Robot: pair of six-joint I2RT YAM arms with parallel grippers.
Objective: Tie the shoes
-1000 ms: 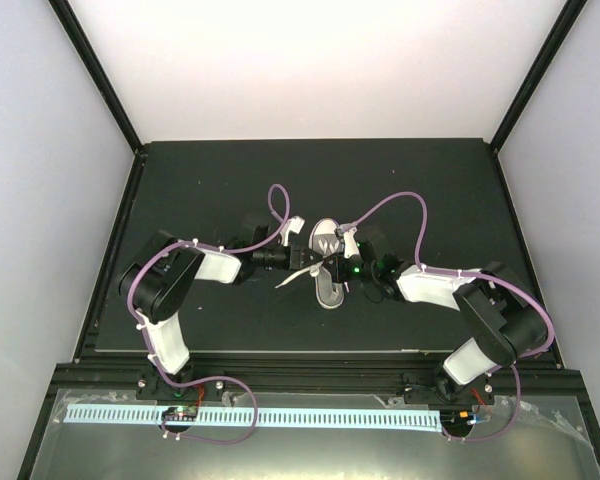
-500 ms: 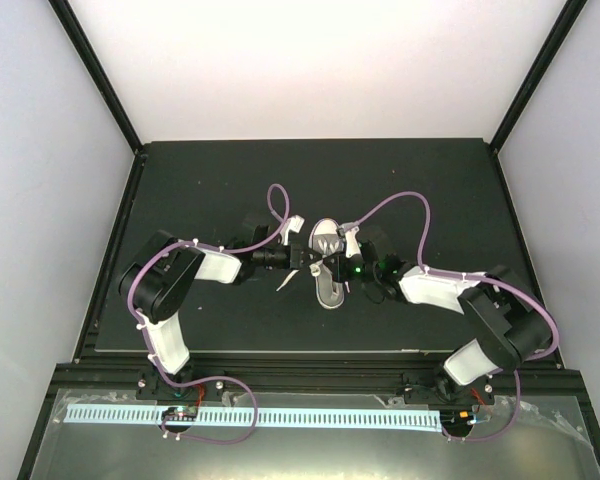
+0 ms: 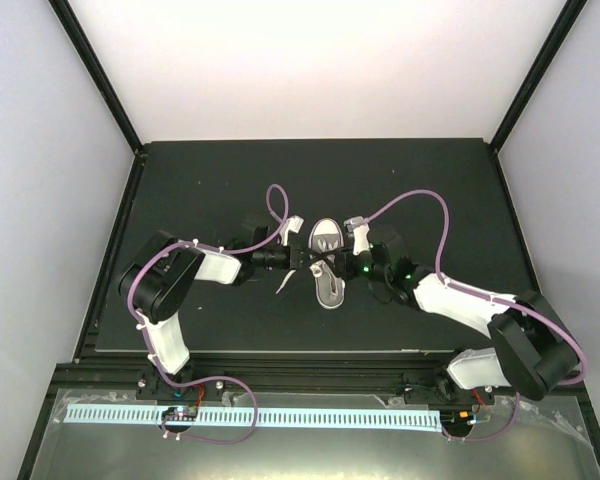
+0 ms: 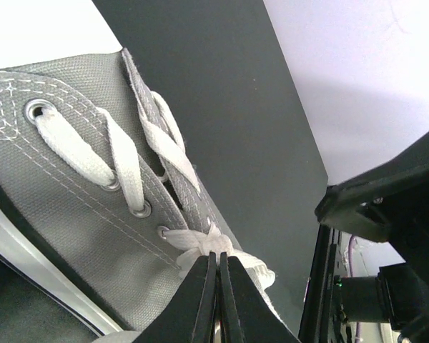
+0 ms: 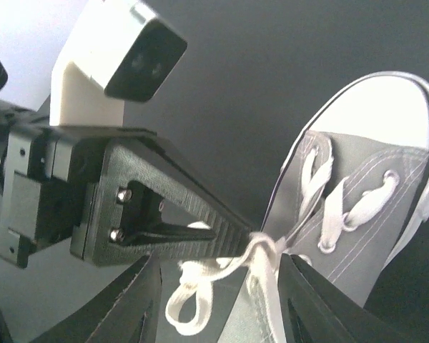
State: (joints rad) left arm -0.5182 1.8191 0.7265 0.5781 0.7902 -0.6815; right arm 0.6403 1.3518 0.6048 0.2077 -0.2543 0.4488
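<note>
Now the left gripper is clenched on the white laces at the knot of the grey sneaker. The sneaker sits mid black table between both arms. The right gripper is spread wide, with loose lace loops between its fingers.

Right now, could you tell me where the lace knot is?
In the left wrist view, the knot sits low centre on the grey sneaker, at the tips of the left pincer.
</note>
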